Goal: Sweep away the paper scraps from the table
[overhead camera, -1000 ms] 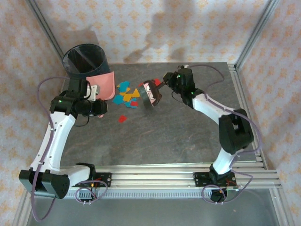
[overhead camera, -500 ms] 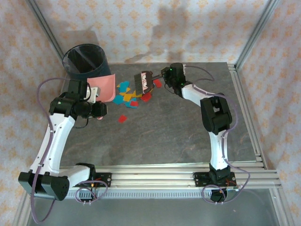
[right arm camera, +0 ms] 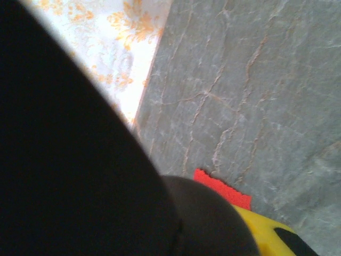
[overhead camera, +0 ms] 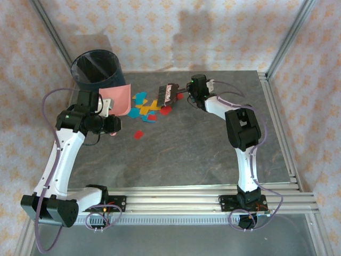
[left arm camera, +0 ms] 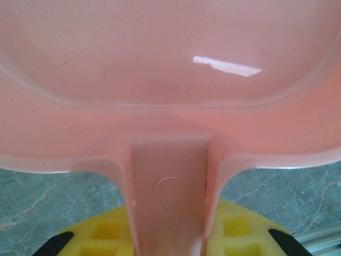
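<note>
Peach-patterned walls [overhead camera: 213,32] enclose the table [overhead camera: 202,154], a dark grey stone-patterned surface with silver rails along its near and right edges. A black mesh bin [overhead camera: 96,68] stands at the far left corner. The left gripper [overhead camera: 108,104] is clenched on the handle of a pink dustpan [overhead camera: 119,96], which sits just near of the bin with its open lip facing the far side. In the left wrist view the dustpan handle [left arm camera: 169,186] runs between the yellow fingers [left arm camera: 104,233], which press on it from both sides. The right gripper [overhead camera: 185,92] reaches to the far middle of the table and grasps a dark hand brush [overhead camera: 167,94]; whether its bristles touch the surface cannot be told. The paper scraps [overhead camera: 145,106], red, yellow-orange and teal, lie clustered on the table between dustpan and brush, the leftmost just beside the dustpan's right side. One red scrap [overhead camera: 139,134] lies apart on the near side, and another red piece [overhead camera: 166,110] lies just near of the brush. In the right wrist view the black brush body [right arm camera: 69,160] covers the left, a yellow finger [right arm camera: 264,226] shows at the lower edge, and a red scrap [right arm camera: 222,188] lies on the stone just beyond it.
</note>
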Controlling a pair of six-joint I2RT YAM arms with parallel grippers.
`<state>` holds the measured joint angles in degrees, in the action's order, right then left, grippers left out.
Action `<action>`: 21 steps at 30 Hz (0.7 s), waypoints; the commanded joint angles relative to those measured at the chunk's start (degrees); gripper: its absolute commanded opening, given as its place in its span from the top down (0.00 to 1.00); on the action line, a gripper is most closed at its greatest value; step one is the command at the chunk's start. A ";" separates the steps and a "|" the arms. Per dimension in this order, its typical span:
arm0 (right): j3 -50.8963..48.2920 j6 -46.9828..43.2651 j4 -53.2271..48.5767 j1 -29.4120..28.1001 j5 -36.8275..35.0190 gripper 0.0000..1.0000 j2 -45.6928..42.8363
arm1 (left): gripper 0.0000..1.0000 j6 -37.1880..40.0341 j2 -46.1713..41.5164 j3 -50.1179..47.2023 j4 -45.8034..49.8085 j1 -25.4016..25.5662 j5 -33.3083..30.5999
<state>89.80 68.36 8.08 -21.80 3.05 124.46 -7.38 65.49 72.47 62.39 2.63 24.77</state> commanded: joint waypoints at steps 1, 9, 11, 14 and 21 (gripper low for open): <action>0.70 -0.05 -2.04 0.05 -3.61 1.00 -0.18 | 1.00 1.30 -0.63 -0.24 1.29 0.44 -1.01; -4.61 -2.88 -5.53 0.10 -6.63 1.00 -3.02 | 1.00 1.36 -0.52 -0.72 1.07 0.44 -0.35; -6.62 -3.85 -5.83 0.13 -7.78 1.00 -4.41 | 1.00 1.24 -0.46 -0.85 0.82 0.44 -0.04; -9.44 -5.45 -7.32 0.13 -9.70 1.00 -6.66 | 1.00 1.23 -0.37 -0.95 0.68 0.44 0.48; -16.62 -7.84 -10.19 0.23 -14.03 1.00 -12.53 | 1.00 1.43 0.24 -0.70 0.67 0.66 1.24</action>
<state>76.18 65.34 5.52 -21.80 -4.54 114.08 -7.38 65.52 71.79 62.39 2.66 25.06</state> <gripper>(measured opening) 0.253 0.239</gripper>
